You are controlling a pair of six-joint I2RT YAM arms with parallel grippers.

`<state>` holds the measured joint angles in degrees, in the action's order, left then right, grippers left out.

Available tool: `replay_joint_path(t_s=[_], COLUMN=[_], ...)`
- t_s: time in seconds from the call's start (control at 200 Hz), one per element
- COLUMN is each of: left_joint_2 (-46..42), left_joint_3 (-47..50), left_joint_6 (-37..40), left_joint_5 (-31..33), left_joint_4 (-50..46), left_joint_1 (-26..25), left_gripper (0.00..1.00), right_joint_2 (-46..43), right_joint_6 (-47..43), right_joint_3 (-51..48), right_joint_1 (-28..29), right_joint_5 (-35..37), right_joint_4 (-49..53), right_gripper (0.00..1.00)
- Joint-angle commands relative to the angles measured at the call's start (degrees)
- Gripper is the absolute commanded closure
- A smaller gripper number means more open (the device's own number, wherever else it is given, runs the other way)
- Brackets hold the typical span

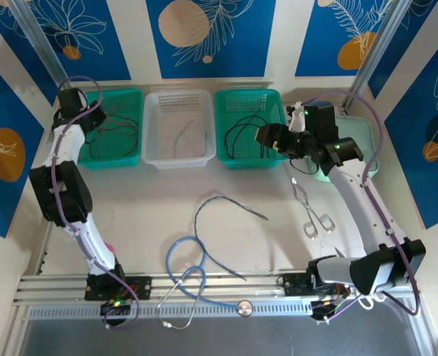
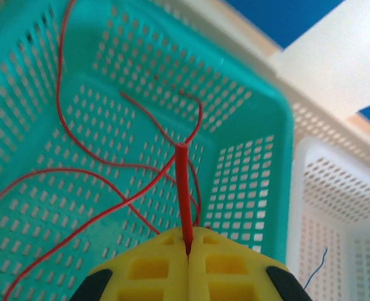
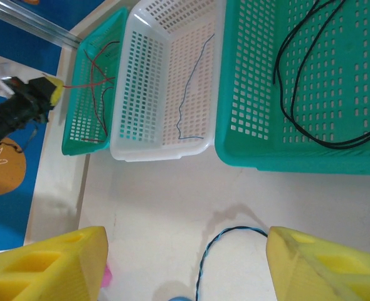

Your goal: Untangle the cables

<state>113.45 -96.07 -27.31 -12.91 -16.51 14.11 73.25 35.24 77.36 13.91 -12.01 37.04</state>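
No text, label, brand, number or sign can be read in any of the views. The blue wall panels (image 1: 211,37) carry only drawn leaves and pale circles, without lettering. The arm bases (image 1: 116,291) at the near edge of the surface show small green and red glows, perhaps indicator lights, and they are too small to tell whether anything is printed beside them.

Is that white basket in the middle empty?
No, a thin blue-grey wire lies on the floor of the white basket.
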Motion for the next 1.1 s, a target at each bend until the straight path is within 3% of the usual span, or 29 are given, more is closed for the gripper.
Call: replay_joint_path(t_s=[0.0, 0.14, 0.29, 0.36, 0.445, 0.655, 0.8, 0.94, 1.096], left_joint_2=[6.38, 10.98, 12.11, 11.65, 9.36, 0.00, -9.91, -15.89, -25.94], left_joint_3=[-3.92, -5.23, -5.78, -5.91, -5.68, -4.67, 4.16, 7.88, 15.83], left_joint_6=[2.80, 3.22, 5.40, 5.26, 5.35, 3.14, 1.34, 2.17, 4.35], left_joint_5=[-7.28, -10.37, -8.13, -6.59, -5.57, -3.21, 1.12, 0.38, 1.14], left_joint_4=[-10.82, -14.75, -17.41, -17.58, -15.79, -11.21, -2.94, -3.45, -3.53], left_joint_1=[-0.63, -1.73, -2.99, -3.03, -3.02, -3.07, -3.21, -3.79, -6.21], left_gripper=[1.00, 1.00, 1.00, 0.66, 0.58, 0.25, 0.20, 0.18, 0.17], right_joint_2=[-1.00, -0.91, -0.66, -1.21, -2.54, -5.54, -6.93, -9.20, -9.16], right_joint_6=[1.48, 2.48, 2.84, 3.33, 3.72, 6.82, 15.05, 22.72, 30.04], right_joint_3=[-1.67, -2.06, -1.08, -1.58, -2.62, -7.03, -9.80, -15.34, -21.32], right_joint_1=[-0.03, 0.17, 0.42, 0.50, 0.60, 1.35, 3.81, 8.32, 15.01], right_joint_5=[-0.18, -0.31, 0.79, 0.93, 1.38, 5.48, 15.79, 24.50, 28.72], right_joint_4=[-1.31, -0.74, 2.69, 3.34, 3.44, 5.57, 11.74, 14.41, 14.84], right_gripper=[0.32, 0.32, 0.32, 0.32, 0.32, 0.29, 0.25, 0.24, 0.24])
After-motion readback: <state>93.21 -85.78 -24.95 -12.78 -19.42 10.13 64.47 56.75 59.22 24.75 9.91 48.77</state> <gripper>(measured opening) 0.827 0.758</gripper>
